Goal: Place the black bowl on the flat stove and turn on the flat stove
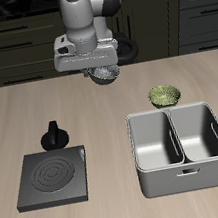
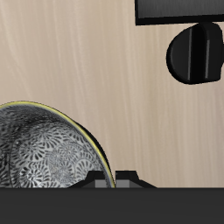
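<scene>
The black bowl [image 1: 103, 74] hangs in the air under the gripper [image 1: 98, 70], far back over the desk [image 1: 92, 114], well apart from the flat stove [image 1: 52, 178] that lies near the front edge; in the wrist view the bowl [image 2: 44, 153] shows a speckled grey inside and a thin rim, and that rim seems pinched by the fingers, so I judge them clenched on the bowl, though the contact itself is hidden. The bowl looks small, stiff and light; a hard glossy wall may be slippery, so a hold on the rim, one finger inside and one outside, suits it best, and it may swing or tilt if carried fast. The stove's black knob [image 1: 55, 136] stands at its far edge, clear of the ringed burner. An olive-green bowl [image 1: 165, 95] sits just behind a grey two-compartment bin [image 1: 181, 149].
</scene>
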Available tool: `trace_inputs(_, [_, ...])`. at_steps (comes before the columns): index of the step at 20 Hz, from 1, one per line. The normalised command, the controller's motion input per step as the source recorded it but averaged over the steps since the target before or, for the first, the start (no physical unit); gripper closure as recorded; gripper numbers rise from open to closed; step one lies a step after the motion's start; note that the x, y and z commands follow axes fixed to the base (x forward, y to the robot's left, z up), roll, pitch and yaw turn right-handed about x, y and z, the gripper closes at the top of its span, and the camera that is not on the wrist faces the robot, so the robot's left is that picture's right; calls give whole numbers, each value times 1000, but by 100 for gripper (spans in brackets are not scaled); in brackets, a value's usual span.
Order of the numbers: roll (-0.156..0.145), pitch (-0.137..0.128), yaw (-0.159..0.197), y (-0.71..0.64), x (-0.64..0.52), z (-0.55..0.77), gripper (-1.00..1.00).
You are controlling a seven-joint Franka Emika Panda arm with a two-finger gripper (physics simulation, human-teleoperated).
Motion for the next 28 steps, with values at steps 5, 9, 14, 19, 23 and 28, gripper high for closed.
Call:
trace_inputs(5, [-21,-66,46,-217,-164,476,100])
trace_inputs(9, [-17,-56,34,-170,-127,429,100])
trace_inputs(14, [-13,-29,37,-153,-25,277,100])
trace_inputs(19, [-33,8,28,-275,195,152,100])
trace_inputs(23, [-93,1,9,-554,398,278,100])
trace_inputs(28, [-58,19,-1,-381,450,182,100])
